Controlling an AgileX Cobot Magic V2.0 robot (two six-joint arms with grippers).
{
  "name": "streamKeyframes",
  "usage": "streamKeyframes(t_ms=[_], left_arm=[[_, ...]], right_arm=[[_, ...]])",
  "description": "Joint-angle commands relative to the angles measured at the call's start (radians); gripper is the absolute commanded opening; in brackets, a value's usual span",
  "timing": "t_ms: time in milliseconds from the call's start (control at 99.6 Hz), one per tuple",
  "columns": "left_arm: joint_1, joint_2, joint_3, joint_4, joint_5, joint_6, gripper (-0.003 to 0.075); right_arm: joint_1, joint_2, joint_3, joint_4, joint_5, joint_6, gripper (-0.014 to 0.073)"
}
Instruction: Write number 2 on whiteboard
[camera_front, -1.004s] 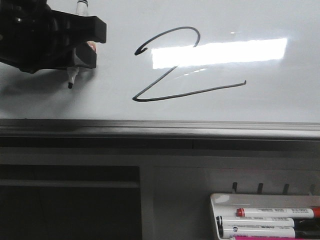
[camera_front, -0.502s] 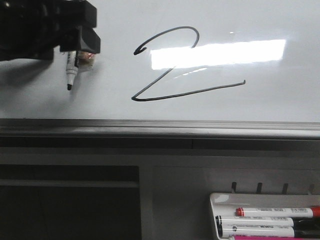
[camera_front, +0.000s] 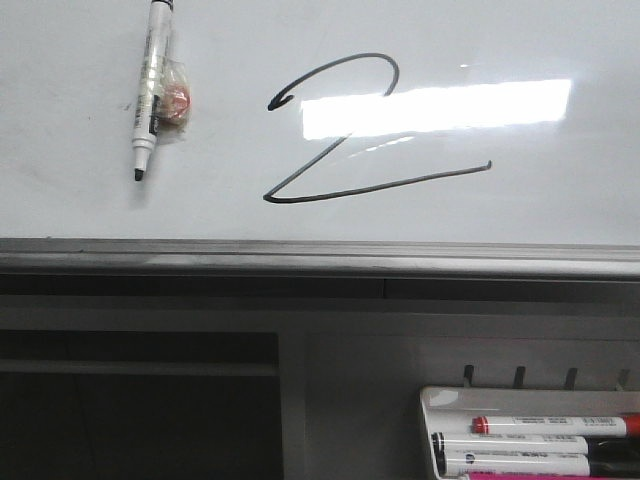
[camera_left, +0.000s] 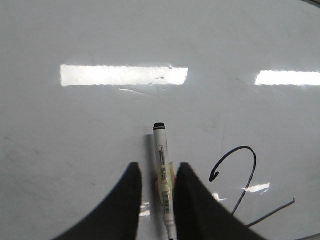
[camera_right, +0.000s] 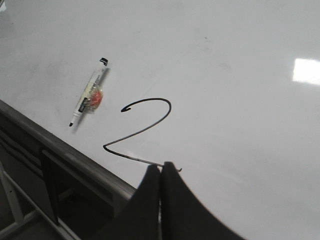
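Only the two sets of jaws show. The left gripper (camera_left: 156, 186) has two matte black fingers, broad at the base, curving to rounded tips. The right gripper (camera_right: 160, 172) has the same smooth, tapering black fingers, without visible markings, screws or cables.

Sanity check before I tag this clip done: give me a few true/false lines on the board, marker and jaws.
1. A finished 2 is on the whiteboard. True.
2. The left gripper clamps the marker. False: its jaws are open, the marker lying between them.
3. The marker lies left of the 2 in the front view. True.
4. The right gripper is open. False: its jaws are closed together.
5. The tray is empty. False: it holds markers.
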Motion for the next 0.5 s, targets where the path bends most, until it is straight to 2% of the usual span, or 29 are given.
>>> streamKeyframes(t_ms=[0, 171, 492], left_arm=[[0.001, -0.094, 0.035, 0.008, -0.039, 0.008, -0.0021], [0.001, -0.201, 0.088, 0.008, -0.017, 0.008, -0.0020], [0.001, -0.207, 0.090, 0.008, -0.017, 0.008, -0.0020]], right_arm=[[0.000, -0.063, 0.033, -0.082, -0.027, 0.017, -0.0067], [0.000, -0.154, 0.061, -0.082, -0.024, 0.017, -0.0067], [0.000, -0.163, 0.061, -0.082, -0.024, 0.017, -0.0071]])
